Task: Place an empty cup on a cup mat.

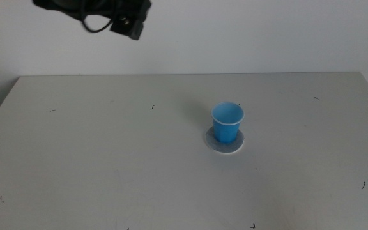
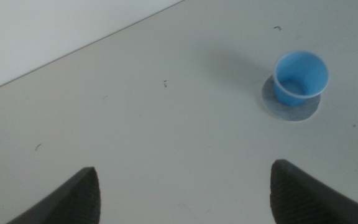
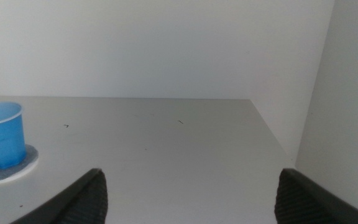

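The small bright blue tapered cup [image 1: 227, 122] stands upright on the round speckled grey cup mat [image 1: 223, 142], well apart from both wide-open, empty hands, left hand [image 2: 182, 193] raised high above it.

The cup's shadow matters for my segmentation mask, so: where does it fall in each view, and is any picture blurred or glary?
Middle view: the cup on the cup mat casts only a faint, soft shadow up-left on the table; even light, no glare. Left wrist view: a similar dim smudge beside the cup; the jaws are soft-edged. Right wrist view: mild softness, no distinct shadow.
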### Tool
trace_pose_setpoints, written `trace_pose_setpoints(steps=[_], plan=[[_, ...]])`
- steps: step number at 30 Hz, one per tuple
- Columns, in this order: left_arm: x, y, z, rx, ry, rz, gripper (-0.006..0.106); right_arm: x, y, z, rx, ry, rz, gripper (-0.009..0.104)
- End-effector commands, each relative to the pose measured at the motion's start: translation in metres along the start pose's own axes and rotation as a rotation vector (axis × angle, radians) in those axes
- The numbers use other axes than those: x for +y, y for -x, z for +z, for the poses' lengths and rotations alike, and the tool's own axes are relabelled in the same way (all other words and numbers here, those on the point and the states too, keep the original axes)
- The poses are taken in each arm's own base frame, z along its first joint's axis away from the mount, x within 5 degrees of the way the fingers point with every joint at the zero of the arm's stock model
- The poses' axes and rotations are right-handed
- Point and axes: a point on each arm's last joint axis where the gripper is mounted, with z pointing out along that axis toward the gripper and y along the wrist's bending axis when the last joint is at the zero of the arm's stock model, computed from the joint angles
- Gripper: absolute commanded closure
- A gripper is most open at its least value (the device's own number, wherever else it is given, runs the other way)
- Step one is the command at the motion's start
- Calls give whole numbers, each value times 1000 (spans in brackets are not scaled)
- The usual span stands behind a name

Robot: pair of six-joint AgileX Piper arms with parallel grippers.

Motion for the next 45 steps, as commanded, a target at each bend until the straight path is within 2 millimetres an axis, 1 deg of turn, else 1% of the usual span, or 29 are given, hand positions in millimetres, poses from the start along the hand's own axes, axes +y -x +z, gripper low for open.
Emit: trace_pose_setpoints(steps=[1, 4, 8, 13, 18, 22, 25, 30, 32, 35, 38, 45], plan=[[14, -13, -41, -160, 40, -19, -5, 0, 12, -3, -109, 2, -17, 1], [26, -36, -52, -236, 48, -39, -5, 0, 12, -3, -109, 2, -17, 1], [44, -71, -54, -296, 61, -105, -5, 0, 12, -3, -109, 2, -17, 1], [64, -124, -42, -327, 141, -183, -5, 0, 12, -3, -109, 2, -17, 1], [71, -175, -26, -399, 190, -254, -5, 0, 12, -3, -109, 2, -17, 1], [70, -210, -15, -467, 214, -309, -5, 0, 12, -3, -109, 2, -17, 1], [66, -235, -6, -498, 226, -317, -5, 0, 12, -3, -109, 2, -17, 1], [56, -273, -5, -605, 258, -319, -5, 0, 12, -3, -109, 2, -17, 1], [54, -290, -3, -621, 288, -336, -5, 0, 12, -3, -109, 2, -17, 1], [50, -311, 1, -637, 319, -354, -5, 0, 12, -3, -109, 2, -17, 1], [46, -323, 3, -654, 331, -366, -5, 0, 12, -3, -109, 2, -17, 1], [40, -342, 6, -694, 348, -353, -5, 0, 12, -3, -109, 2, -17, 1]])
